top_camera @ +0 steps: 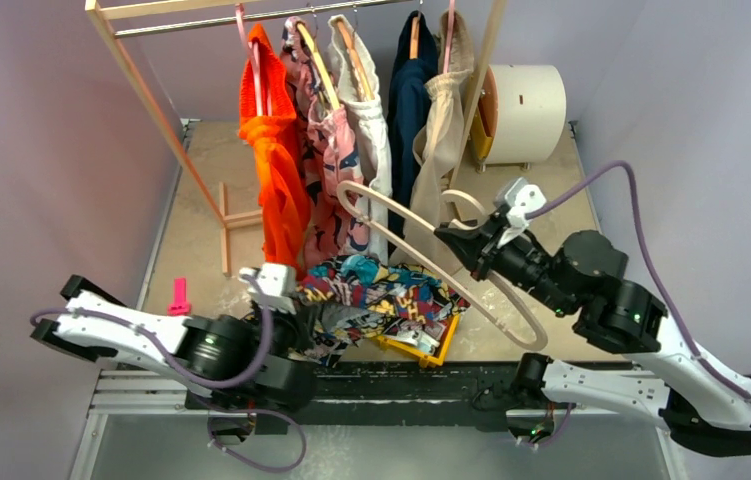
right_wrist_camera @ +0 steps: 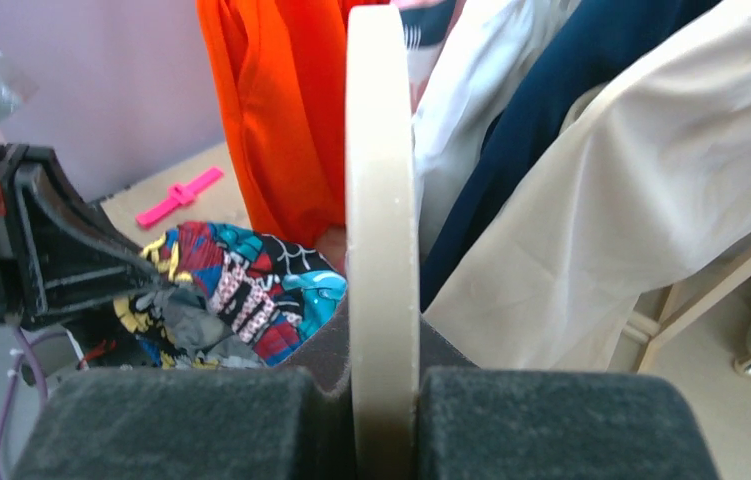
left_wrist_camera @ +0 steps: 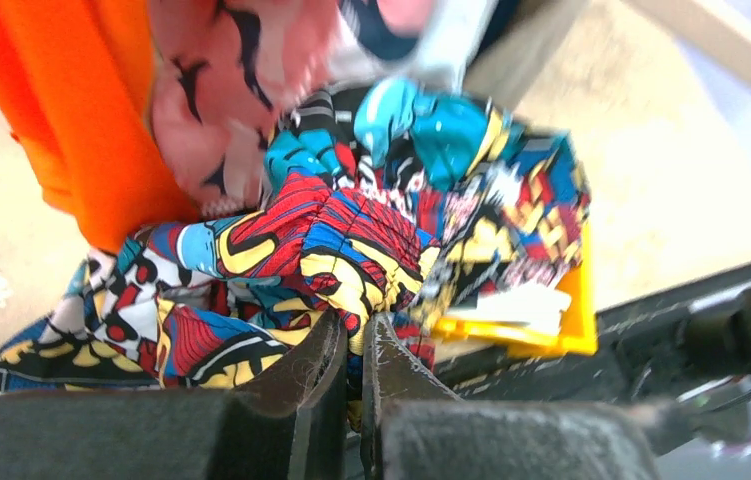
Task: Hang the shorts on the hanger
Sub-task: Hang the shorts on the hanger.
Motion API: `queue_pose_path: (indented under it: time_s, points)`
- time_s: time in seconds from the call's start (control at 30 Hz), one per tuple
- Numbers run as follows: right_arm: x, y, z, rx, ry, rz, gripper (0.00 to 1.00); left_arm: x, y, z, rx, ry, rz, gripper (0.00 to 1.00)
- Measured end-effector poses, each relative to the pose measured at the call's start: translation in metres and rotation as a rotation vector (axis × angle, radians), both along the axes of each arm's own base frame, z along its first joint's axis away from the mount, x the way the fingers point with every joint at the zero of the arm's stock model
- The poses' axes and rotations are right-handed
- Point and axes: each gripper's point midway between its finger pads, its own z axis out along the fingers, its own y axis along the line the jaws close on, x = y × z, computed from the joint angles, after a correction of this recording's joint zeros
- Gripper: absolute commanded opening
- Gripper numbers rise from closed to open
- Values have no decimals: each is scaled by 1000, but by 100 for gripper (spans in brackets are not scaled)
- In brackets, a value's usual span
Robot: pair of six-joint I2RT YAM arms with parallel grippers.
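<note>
Looking from the top camera: the shorts (top_camera: 381, 300) lie bunched near the table's (top_camera: 201, 230) near edge, over a yellow tray (top_camera: 433, 350) that I see only in part.
My left gripper (top_camera: 299, 300): its tips are buried in crumpled cloth at the heap's left end. From up here I cannot judge the gap.
My right gripper (top_camera: 454, 237): pinched on the hanger (top_camera: 421, 263), a thin cream loop held in the air and slanting over the shorts. Its hook is hard to pick out against a beige garment (top_camera: 441, 130).
On the rack (top_camera: 144, 85) behind: an orange garment (top_camera: 276, 170) and a pink patterned garment (top_camera: 336, 190) hang just beside the heap.
Left wrist camera: blurry. Both dark fingers nearly meet, with a yellow-and-red fold of the comic-print fabric nipped between them. Cloth hides most of the tray.
Right wrist camera: soft-padded jaws are closed tight on the hanger's flat, smooth edge, which runs straight up and out of frame. The shorts sit low left, partly behind the left gripper's black frame.
</note>
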Motion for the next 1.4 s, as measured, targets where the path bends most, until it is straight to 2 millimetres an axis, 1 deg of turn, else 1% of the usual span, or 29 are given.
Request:
queue_pose_path:
  time_s: [0.07,0.13,0.23,0.3,0.4,0.47,0.53,0.6,0.67,0.73,0.8,0.87,0.97,1.03,1.1,1.2,1.4]
  points:
    - [-2,-3,14,25,-19,3,0,8,12,22,-65,-23,19,0]
    - [-4,-5,23,39,-36,12,0,15,22,41,-118,-44,33,0]
    - [-9,-9,28,40,-53,29,0,23,34,65,-144,-81,48,0]
    - [-14,-10,26,30,-56,53,0,25,36,72,-119,-104,48,0]
    - [-21,-8,20,6,-49,98,0,28,33,75,-44,-139,55,0]
    - [-24,-7,15,-14,-38,115,0,35,31,71,49,-155,70,0]
    - [-26,-7,11,-27,-28,124,0,48,31,62,144,-138,115,0]
    - [-26,-7,7,-37,-21,124,0,68,32,48,250,-84,176,0]
    - [-26,-8,6,-43,-17,122,0,84,28,32,329,-39,197,0]
    - [-26,-9,4,-49,-13,121,0,91,22,21,376,-11,179,0]
    - [-27,-11,2,-52,-10,119,0,97,18,16,387,12,155,0]
    - [-28,-13,0,-55,-6,118,0,104,20,19,362,22,156,0]
    - [-32,-17,0,-47,-7,123,0,111,32,27,304,31,177,0]
    - [-36,-19,0,-42,-7,140,0,112,41,35,253,32,191,0]
    - [-41,-16,-1,-41,-3,172,0,109,48,42,215,29,188,0]
    - [-45,-5,-10,-63,18,222,0,103,52,53,183,32,169,0]
    - [-51,26,-34,-138,89,338,0,99,58,91,136,11,158,0]
